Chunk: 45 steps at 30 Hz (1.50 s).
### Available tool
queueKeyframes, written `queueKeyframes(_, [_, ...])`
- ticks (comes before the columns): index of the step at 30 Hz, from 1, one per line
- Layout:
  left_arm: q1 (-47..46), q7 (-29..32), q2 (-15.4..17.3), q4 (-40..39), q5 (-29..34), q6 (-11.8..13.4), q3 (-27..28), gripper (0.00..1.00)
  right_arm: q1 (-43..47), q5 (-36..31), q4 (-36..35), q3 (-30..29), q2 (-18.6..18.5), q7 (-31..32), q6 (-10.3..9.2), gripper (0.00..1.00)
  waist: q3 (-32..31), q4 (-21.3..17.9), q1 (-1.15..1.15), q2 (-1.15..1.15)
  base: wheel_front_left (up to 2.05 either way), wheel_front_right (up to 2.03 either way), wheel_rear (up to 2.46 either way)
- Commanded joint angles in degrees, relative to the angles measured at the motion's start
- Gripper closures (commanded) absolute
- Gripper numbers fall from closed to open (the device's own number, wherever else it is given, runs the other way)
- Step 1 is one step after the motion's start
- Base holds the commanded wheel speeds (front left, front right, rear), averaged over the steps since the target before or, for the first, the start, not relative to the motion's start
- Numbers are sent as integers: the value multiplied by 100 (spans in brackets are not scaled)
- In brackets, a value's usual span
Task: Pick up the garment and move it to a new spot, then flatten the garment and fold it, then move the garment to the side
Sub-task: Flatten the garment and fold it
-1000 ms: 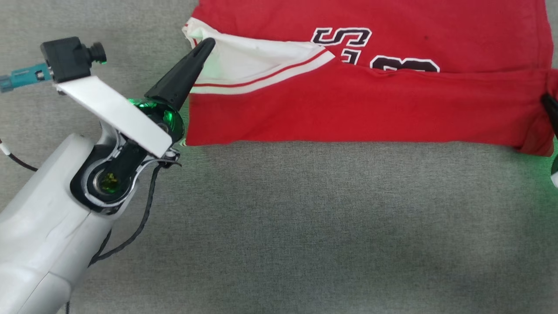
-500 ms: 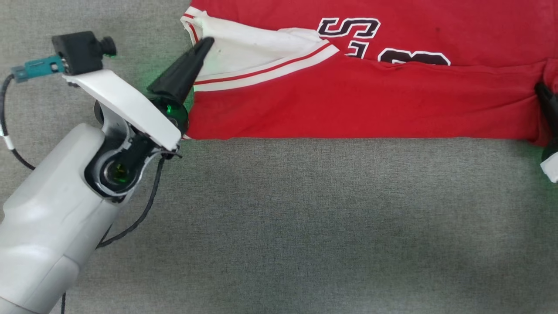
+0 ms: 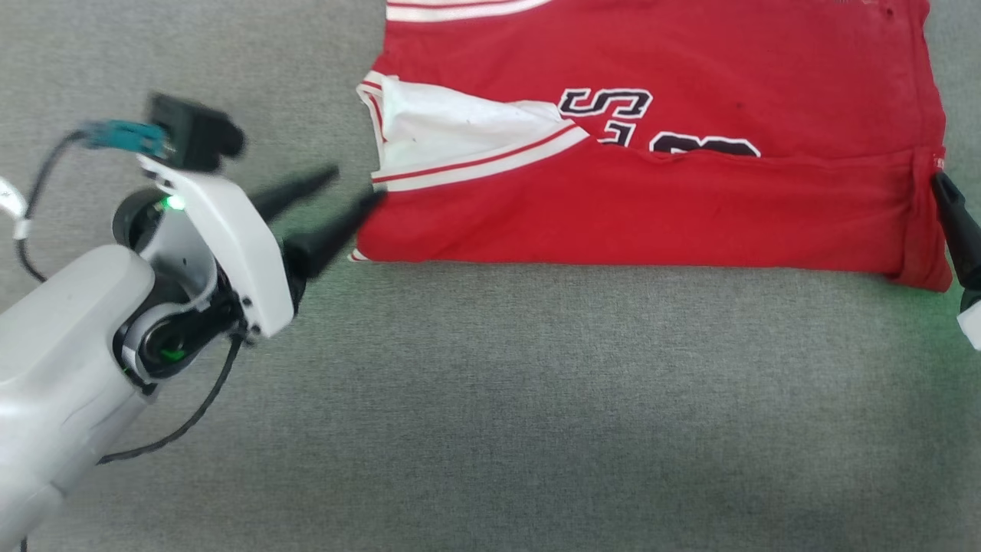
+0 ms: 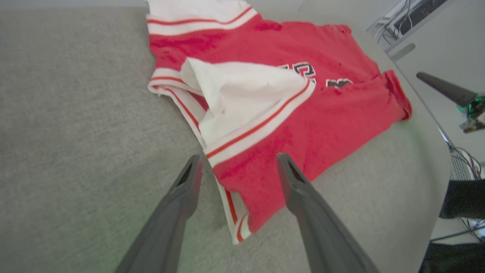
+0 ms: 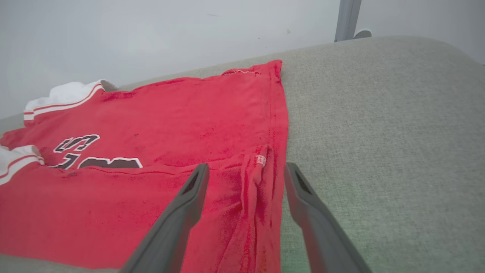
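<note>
The garment point(image 3: 651, 192) lay on the grey cloth-covered worktop point(image 3: 536, 399) toward 12 o'clock in the head view, with its near edge running straight from 9 to 3 o'clock. A band of red cloth was folded up along that near edge and covered the lower part of the black-and-white lettering point(image 3: 613, 107). One white sleeve point(image 3: 452, 130) with striped trim was folded inward over the red body at the shirt's 9 o'clock end. A second strip of striped trim showed at the far edge, near 11 o'clock. The left end effector point(image 3: 356, 185) sat at the garment's 9 o'clock side – released, its two dark fingers spread and holding nothing. The nearer fingertip was just beside the shirt's edge below the sleeve trim. In the left wrist view those fingers point(image 4: 189, 182) straddled the corner of the shirt without pinching it. The right end effector point(image 5: 246, 167) was at the garment's 3 o'clock end – also released. Its fingers stood apart over the hemmed side edge, one over red cloth and the other over bare worktop. Whether they touched the cloth could not be told.
</note>
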Motion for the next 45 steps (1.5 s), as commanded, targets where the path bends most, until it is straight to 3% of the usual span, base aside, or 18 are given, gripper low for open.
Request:
queueKeyframes(1, [-121, 215, 63, -41, 6, 16, -101, 0, 69, -18, -46, -14, 12, 10, -1, 0, -80, 43, 0, 0, 0, 0, 0])
queueKeyframes(4, [-240, 921, 131, -175, -8, 172, -356, 0, 113, -46, -184, -56, 45, 56, -1, 0, -87, 38, 0, 0, 0, 0, 0])
queueKeyframes(11, [-387, 1717, 94, -67, -298, 540, -474, 0, 12, -102, -466, 66, 204, 77, -1, 0, 99, -206, 0, 0, 0, 0, 0])
queueKeyframes(19, [-188, 2596, -64, 469, -623, 545, -828, 0, 51, -111, -493, 65, 276, 20, -1, 0, 257, -457, 0, 0, 0, 0, 0])
queueKeyframes(20, [-155, 2712, -79, 475, -663, 496, -888, 11, 68, -112, -497, 71, 273, 22, -1, 0, 266, -475, 0, 0, 0, 0, 0])
queueKeyframes(22, [-98, 2845, -111, 468, -818, 397, -891, 56, 84, -120, -502, 70, 251, 35, -1, 0, 277, -499, 0, 0, 0, 0, 0])
queueKeyframes(23, [-92, 2872, -117, 457, -842, 366, -875, 70, 85, -139, -504, 78, 229, 54, -1, 0, 280, -508, 0, 0, 0, 0, 0])
queueKeyframes(24, [-91, 2899, -124, 442, -871, 335, -862, 99, 96, -170, -510, 103, 192, 90, -1, 0, 283, -512, 0, 0, 0, 0, 0])
queueKeyframes(30, [-169, 2719, -119, 429, -900, 235, -726, 100, 192, -332, -605, 432, -169, 629, -1, 0, 279, -483, 0, 0, 0, 0, 0])
queueKeyframes(37, [-295, 2523, -191, 396, -727, 164, -678, 100, -14, -344, -766, 1017, -810, 1937, -1, 0, 360, -388, 0, 0, 0, 0, 0])
queueKeyframes(45, [-364, 2343, -310, 388, -647, 103, -627, 100, -288, -379, -523, 1126, -849, 2630, -1, 0, 502, -244, 0, 0, 0, 0, 0])
